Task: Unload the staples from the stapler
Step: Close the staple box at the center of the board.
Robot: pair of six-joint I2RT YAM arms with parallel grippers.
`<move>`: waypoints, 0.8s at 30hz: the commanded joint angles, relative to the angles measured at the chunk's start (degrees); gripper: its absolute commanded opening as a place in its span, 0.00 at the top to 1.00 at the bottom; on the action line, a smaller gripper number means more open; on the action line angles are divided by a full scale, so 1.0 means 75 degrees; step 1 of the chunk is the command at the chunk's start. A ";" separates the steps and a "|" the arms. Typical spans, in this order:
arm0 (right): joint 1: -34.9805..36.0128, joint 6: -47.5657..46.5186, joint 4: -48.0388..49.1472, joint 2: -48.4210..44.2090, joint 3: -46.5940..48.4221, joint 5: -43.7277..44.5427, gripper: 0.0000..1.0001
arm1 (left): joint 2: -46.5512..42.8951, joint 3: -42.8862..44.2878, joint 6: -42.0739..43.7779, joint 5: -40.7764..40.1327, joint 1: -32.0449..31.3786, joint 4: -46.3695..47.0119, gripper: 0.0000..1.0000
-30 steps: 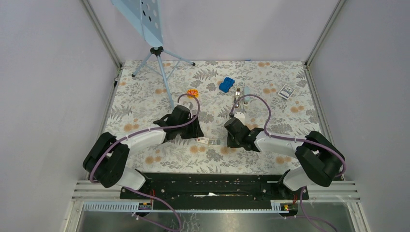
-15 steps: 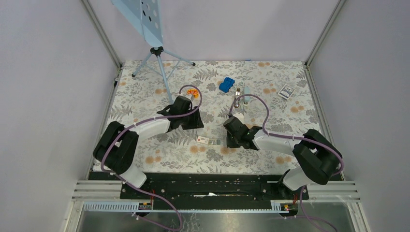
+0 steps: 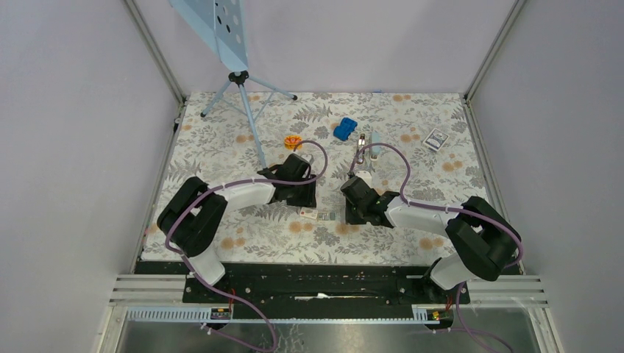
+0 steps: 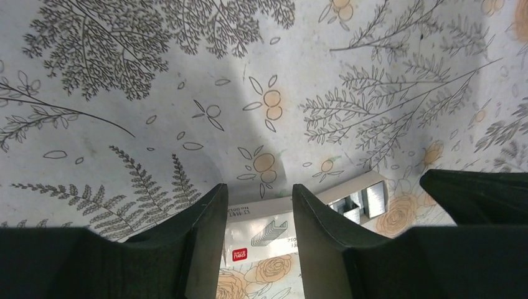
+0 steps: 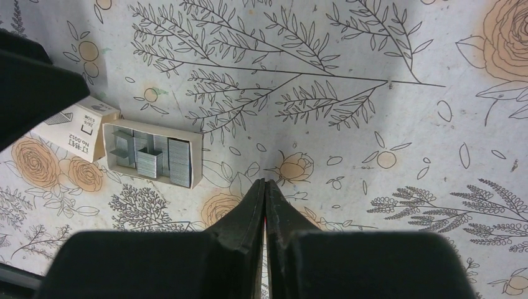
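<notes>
- Two claws sit low over the floral surface (image 3: pixel 243 235), with the staple box between them.
- Half-wide left claw (image 4: pixel 259 190) grips nothing and hangs over the white box sleeve (image 4: pixel 261 232).
- Pinched-closed right claw (image 5: pixel 265 184) has nothing visible between its fingers.
- Silvery staples (image 5: pixel 149 161) lie in the open tray (image 5: pixel 195 163), at 10 o'clock from the right claw; I cannot tell which strip left the stapler.
- Grey stapler (image 3: pixel 361 145) lies at 12 o'clock from the right claw, well apart and untouched.
- Step, as a guess: drop-off at the tray, unloading near done.
- Next move probably calls for centring the left claw on the sleeve without nudging the tray.
</notes>
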 commanded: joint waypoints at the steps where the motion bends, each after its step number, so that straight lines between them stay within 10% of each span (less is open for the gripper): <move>1: -0.0066 -0.0043 -0.0063 -0.0049 0.0139 0.0011 0.93 | 0.0066 0.0310 0.0332 -0.0523 -0.0226 -0.0239 0.54; 24: -0.0089 -0.0123 0.0436 0.0453 0.0257 -0.0536 0.93 | -0.0133 -0.0099 0.0285 -0.0673 -0.0454 -0.0376 0.58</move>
